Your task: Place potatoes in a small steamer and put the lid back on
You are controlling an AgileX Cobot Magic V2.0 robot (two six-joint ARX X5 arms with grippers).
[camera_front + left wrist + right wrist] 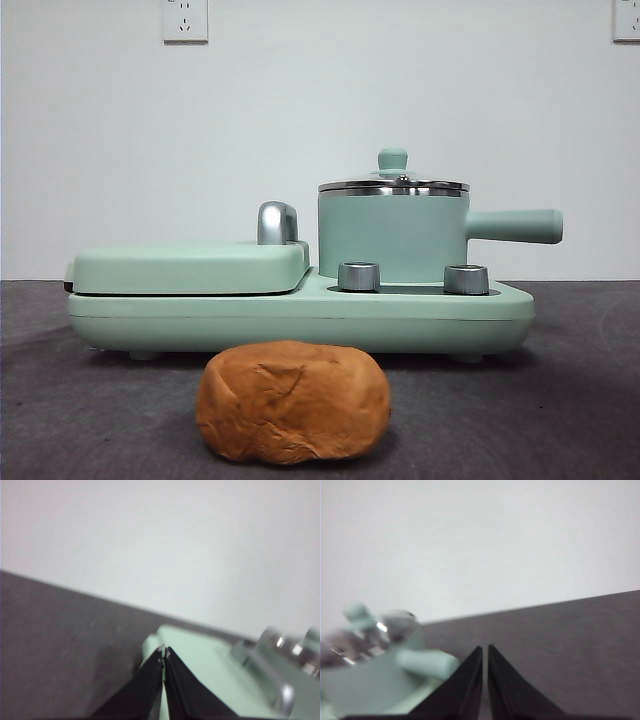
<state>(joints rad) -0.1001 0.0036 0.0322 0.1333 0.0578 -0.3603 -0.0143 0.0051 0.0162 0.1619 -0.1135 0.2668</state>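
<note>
A large orange-brown loaf of bread (292,402) lies on the dark table in front of the appliance. Behind it, the small mint green steamer (392,238) stands on the right half of the base, its straight handle (514,226) pointing right. The glass lid (393,184) with its mint knob sits on the steamer. My left gripper (163,652) is shut and empty, hovering near the griddle's corner. My right gripper (485,648) is shut and empty beside the blurred steamer (367,672). Neither arm shows in the front view.
A flat mint griddle plate (190,267) with a chrome handle (277,222) occupies the left half of the mint base (300,318). Two metal knobs (359,276) sit on the base in front of the steamer. A white wall stands behind.
</note>
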